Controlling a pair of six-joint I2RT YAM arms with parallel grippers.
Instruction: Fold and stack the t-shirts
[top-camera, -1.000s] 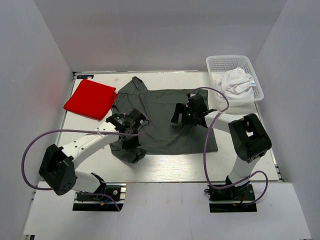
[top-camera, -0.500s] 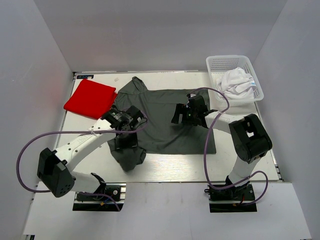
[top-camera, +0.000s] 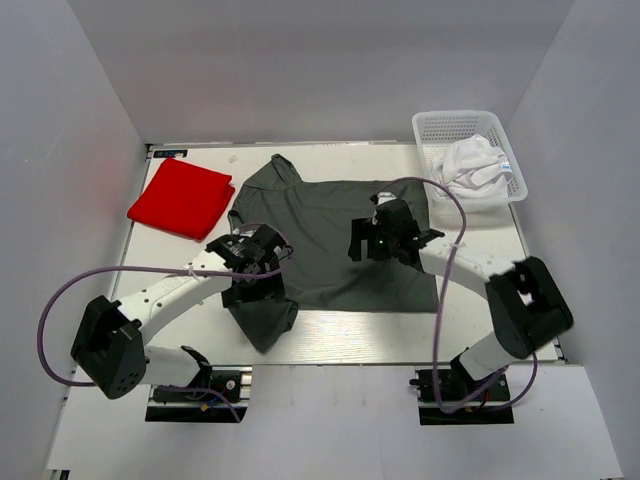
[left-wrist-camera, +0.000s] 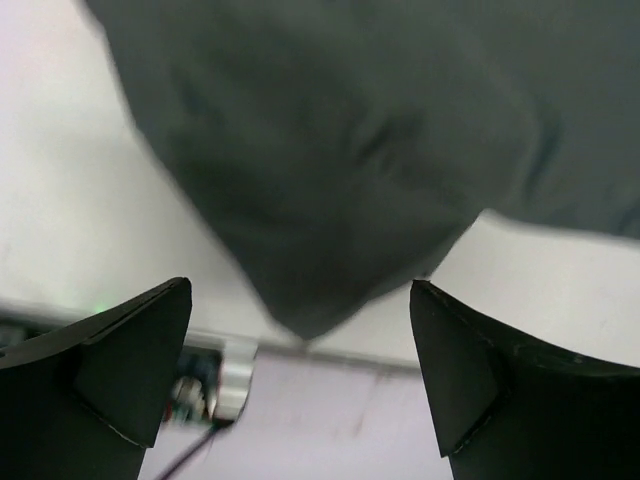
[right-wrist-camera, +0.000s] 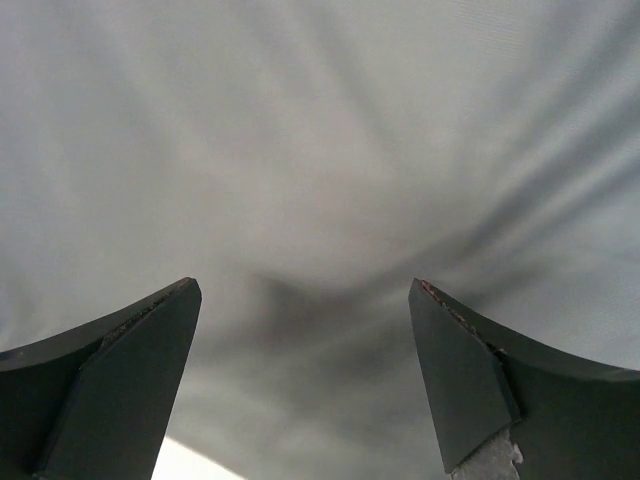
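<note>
A dark grey t-shirt (top-camera: 330, 235) lies spread across the middle of the table, one sleeve (left-wrist-camera: 330, 160) pointing at the near edge. My left gripper (top-camera: 254, 292) (left-wrist-camera: 300, 290) hovers open over that sleeve's tip, nothing between its fingers. My right gripper (top-camera: 374, 238) (right-wrist-camera: 305, 290) is open just above the shirt's right half, grey cloth filling its view. A folded red t-shirt (top-camera: 180, 197) rests at the back left. A crumpled white t-shirt (top-camera: 470, 165) sits in the basket.
The white mesh basket (top-camera: 432, 127) stands at the back right corner. The table's near edge (left-wrist-camera: 330, 345) runs just past the sleeve tip, with the left arm's base mount (left-wrist-camera: 215, 385) beyond it. White walls close in three sides.
My left gripper has opened and let go of the grey sleeve, which now lies flatter toward the near edge. The right arm's elbow swung right; its gripper stayed open over the shirt.
</note>
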